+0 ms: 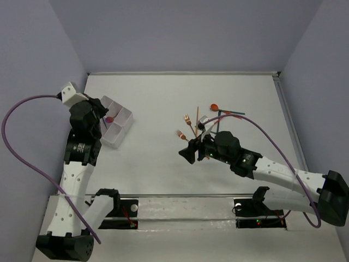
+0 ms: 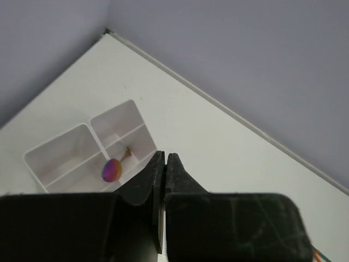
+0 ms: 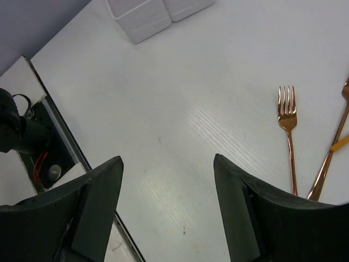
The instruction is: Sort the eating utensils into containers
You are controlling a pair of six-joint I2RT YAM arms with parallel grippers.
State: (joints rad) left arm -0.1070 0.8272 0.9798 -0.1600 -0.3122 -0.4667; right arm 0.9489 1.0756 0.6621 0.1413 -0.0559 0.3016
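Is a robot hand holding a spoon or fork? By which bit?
Nothing is held. The left gripper is shut and empty, a spoon lying in the tray below. The right gripper is open, empty.

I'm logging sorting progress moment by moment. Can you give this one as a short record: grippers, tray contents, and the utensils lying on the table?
left gripper: shut, empty, above the tray
right gripper: open, empty, over bare table beside a copper fork
tray contents: one purple-bowled spoon visible
unsorted utensils: cluster right of centre, including copper forks and an orange spoon
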